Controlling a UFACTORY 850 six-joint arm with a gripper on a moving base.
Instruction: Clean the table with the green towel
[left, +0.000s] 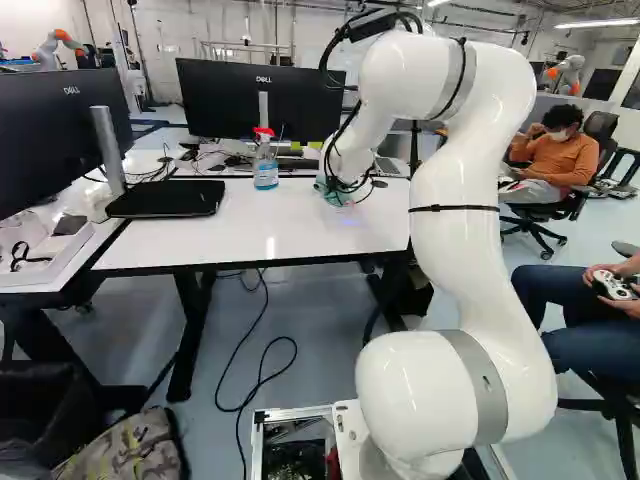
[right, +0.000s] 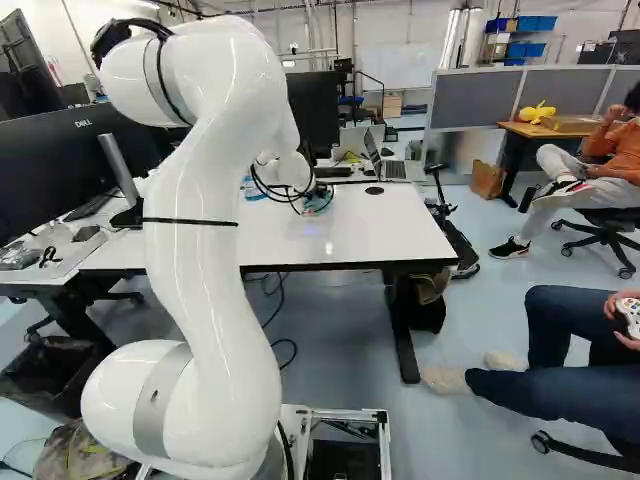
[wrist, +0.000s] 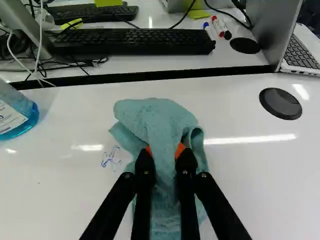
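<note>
Pincer (wrist: 164, 150) first: pinching the bunched green towel (wrist: 159, 117) from both sides, partly closed, down at the worktop (wrist: 65, 175)! Probably mid-wipe, with the blue scribble (wrist: 110, 157) just beside it left to tackle!

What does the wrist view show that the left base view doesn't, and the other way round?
Only wrist: the blue scribble beside the towel, orange pads against the towel, markers.
Only left base: the white arm, the bottle's red nozzle, a game controller in a person's hands.
Both: towel, table, bottle.
</note>
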